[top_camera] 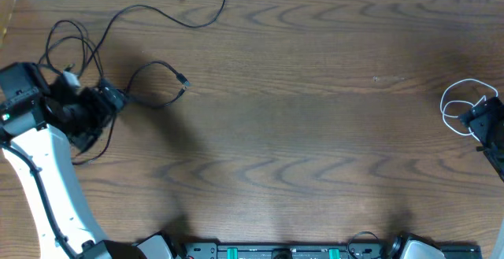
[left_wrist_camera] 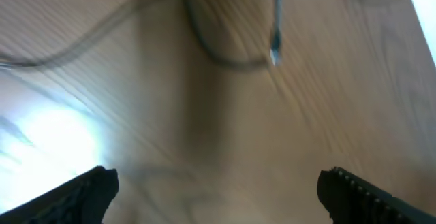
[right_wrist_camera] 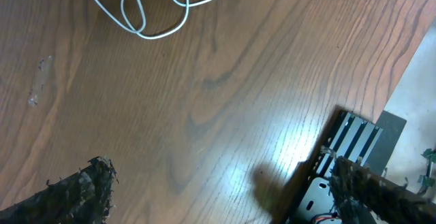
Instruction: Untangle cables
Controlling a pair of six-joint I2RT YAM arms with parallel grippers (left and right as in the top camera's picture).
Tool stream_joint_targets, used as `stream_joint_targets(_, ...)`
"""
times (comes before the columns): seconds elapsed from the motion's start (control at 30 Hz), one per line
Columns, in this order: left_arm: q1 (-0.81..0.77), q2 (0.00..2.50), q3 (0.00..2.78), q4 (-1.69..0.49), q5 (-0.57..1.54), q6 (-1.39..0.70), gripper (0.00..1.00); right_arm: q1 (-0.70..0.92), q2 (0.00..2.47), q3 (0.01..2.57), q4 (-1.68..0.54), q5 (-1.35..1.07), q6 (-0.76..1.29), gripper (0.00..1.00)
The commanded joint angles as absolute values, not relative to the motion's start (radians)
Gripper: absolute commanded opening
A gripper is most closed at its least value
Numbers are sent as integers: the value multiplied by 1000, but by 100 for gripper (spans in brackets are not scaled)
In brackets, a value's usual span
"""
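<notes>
Dark brown wood grain covers the whole bench [top_camera: 315, 133], which fills nearly all of the overhead view; a pale strip runs along its far edge, and a black rail with green fittings [top_camera: 276, 252] lies along the near edge between the two arm bases. At your far left, the black cables [top_camera: 93, 48] lie in a loose tangle of overlapping loops, with one long strand curving off toward the far edge and another loop ending in a small plug [top_camera: 183, 81] out on bare wood. Your left pincer [top_camera: 109, 100] sits over the near side of that tangle; the blurred left wrist view shows its fingers [left_wrist_camera: 95, 190] spread wide with only wood between them, and a black loop [left_wrist_camera: 225, 59] lying beyond them. Well apart, at the far right edge, the white cable [top_camera: 446, 101] lies alone in a few small coils. Your right pincer [top_camera: 480, 119] is just beside those coils; the right wrist view shows it [right_wrist_camera: 221, 176] gaping wide and holding nothing, with the white coils [right_wrist_camera: 146, 36] ahead of it on the wood. In that same view, a dark slotted bracket [right_wrist_camera: 351, 142] stands at the bench edge, with a pale surface past it.
</notes>
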State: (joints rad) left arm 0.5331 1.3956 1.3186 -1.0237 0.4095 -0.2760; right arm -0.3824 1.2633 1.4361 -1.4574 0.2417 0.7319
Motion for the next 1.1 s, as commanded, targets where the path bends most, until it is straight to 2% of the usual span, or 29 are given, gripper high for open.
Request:
stream_joint_targets(0.0, 531, 1431, 1320, -943, 238, -424, 98, -387, 1262, 1437, -1459, 252, 747, 99)
stream_joint_targets(0.17, 531, 1510, 1406, -840, 223, -432, 98, -387, 1262, 1437, -1459, 252, 747, 99)
stream_joint_targets(0.27, 531, 1582, 1492, -827, 114, -416, 98, -387, 1262, 1437, -1459, 252, 747, 99)
stream_joint_targets(0.43, 514, 1714, 1531, -686, -41, -200, 98, -387, 1262, 1437, -1459, 252, 747, 99)
stream_joint_targets(0.77, 453, 1976, 1531, -489, -42, 93, 95, -387, 1262, 1437, -1459, 252, 747, 99)
stream_joint_targets(0.83, 447, 2010, 1531, -452, -41, 97, 95, -387, 1262, 1437, -1459, 252, 747, 99)
stream_joint_targets(0.97, 440, 2061, 1531, -387, -36, 97, 88, -387, 1262, 1437, -1459, 252, 747, 99)
stream_joint_targets(1.07, 441, 2092, 1531, -355, -36, 97, 76, -387, 1262, 1437, -1459, 252, 747, 99)
